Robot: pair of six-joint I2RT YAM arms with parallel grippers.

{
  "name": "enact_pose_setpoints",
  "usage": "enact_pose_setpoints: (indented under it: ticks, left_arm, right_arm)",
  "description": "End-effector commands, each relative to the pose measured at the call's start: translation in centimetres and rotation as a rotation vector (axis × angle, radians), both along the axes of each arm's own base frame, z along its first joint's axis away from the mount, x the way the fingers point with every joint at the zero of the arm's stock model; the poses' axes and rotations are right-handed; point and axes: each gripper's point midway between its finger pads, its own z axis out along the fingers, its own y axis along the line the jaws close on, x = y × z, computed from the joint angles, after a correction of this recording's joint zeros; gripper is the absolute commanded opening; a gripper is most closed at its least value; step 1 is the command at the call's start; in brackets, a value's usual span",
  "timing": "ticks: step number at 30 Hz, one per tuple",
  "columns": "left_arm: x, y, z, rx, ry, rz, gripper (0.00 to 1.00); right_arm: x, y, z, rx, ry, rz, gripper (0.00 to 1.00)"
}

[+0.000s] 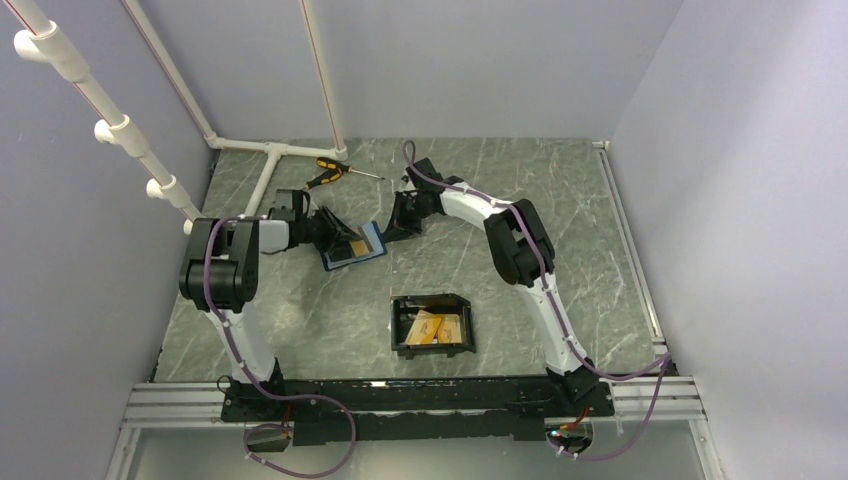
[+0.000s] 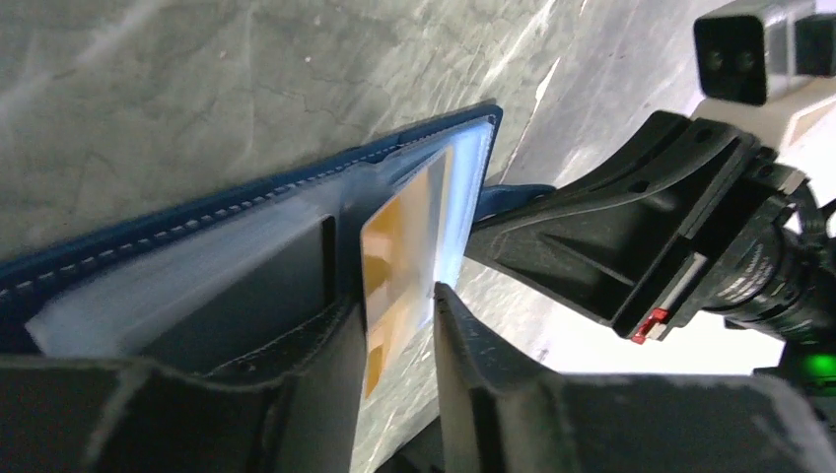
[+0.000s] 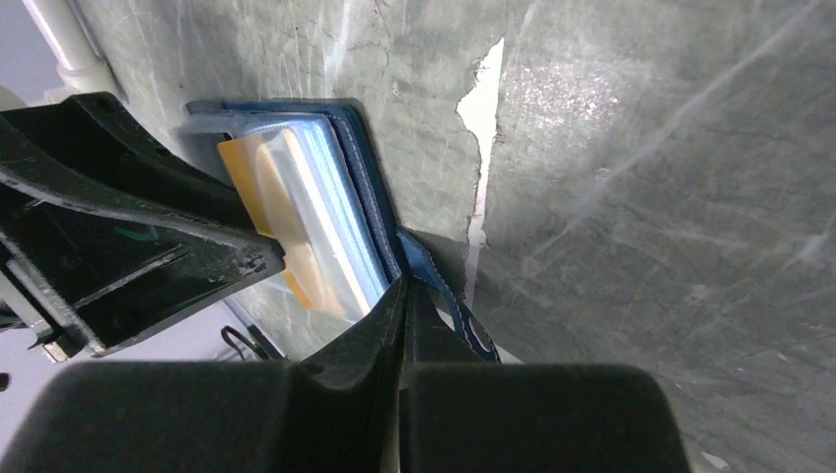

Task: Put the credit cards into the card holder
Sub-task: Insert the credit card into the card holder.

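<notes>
Credit cards [image 1: 437, 327]: thin, flat, orange-gold rectangles; at least two lie overlapping inside the tray.
Sleeved card [image 2: 399, 256]: the same orange-gold, tucked in a clear sleeve of the wallet.
Box: a shallow, matte black, rectangular open-top tray. It stands near the middle of the surface's near edge, well apart from both grippers.
Card holder: a dark blue wallet with a stitched border and cloudy plastic sleeves; it lies open toward the far left part of the surface.
Left gripper [image 2: 397, 305]: the black fingers stand apart with the sleeved card's end in the gap. We cannot tell whether either finger touches it.
Right gripper [image 3: 402, 296]: the black fingers are pressed together, tips at the wallet's blue edge beside a narrow blue strap [image 3: 444, 296]. We cannot tell whether any cover is pinched.
Surface [image 1: 560, 200]: a grey-green marble pattern, glossy, with pale veins.
Screwdriver [image 1: 335, 172]: yellow-and-black handle and slim metal shaft, lying near the far edge, apart from the wallet.
Pipes [image 1: 270, 170]: white round tubes joined near the far left corner.
</notes>
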Motion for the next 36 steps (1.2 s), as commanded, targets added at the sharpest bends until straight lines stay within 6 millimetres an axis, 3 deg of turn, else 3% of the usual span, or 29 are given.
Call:
enact_pose_setpoints:
  ticks: [1,5,9,14,18,23,29,36]
  left_arm:
    - [-1.5,1.2,0.0,0.168,0.060,-0.094,0.41]
    - [-2.1,1.6,0.8,0.183,0.096,-0.165,0.54]
    - [-1.6,1.8,1.2,0.202,0.109,-0.165,0.57]
    - [-1.1,2.1,0.2,0.226,0.134,-0.176,0.59]
    - [0.3,1.1,-0.2,0.214,0.085,-0.207,0.59]
    - [0.8,-1.8,0.4,0.232,0.031,-0.298,0.58]
    - [0.7,-2.6,2.6,0.209,-0.052,-0.348,0.61]
    - [1.3,-4.3,3.3,0.089,-0.107,-0.456,0.67]
  right_arm:
    - [-1.8,-0.8,-1.8,-0.064,0.061,-0.006,0.00]
    - [-1.3,-1.5,-1.5,-0.077,0.042,-0.006,0.00]
    - [-1.2,-1.8,-1.4,-0.081,0.036,-0.003,0.00]
    - [-0.9,-1.7,-1.1,-0.076,0.030,-0.004,0.00]
    - [-0.7,-1.5,-1.0,-0.075,0.029,-0.006,0.00]
    - [-0.5,-1.4,-0.9,-0.072,0.025,-0.008,0.00]
    - [-0.5,-1.3,-0.4,-0.065,0.022,-0.009,0.00]
    - [-0.4,-1.1,-0.4,-0.065,0.023,-0.014,0.00]
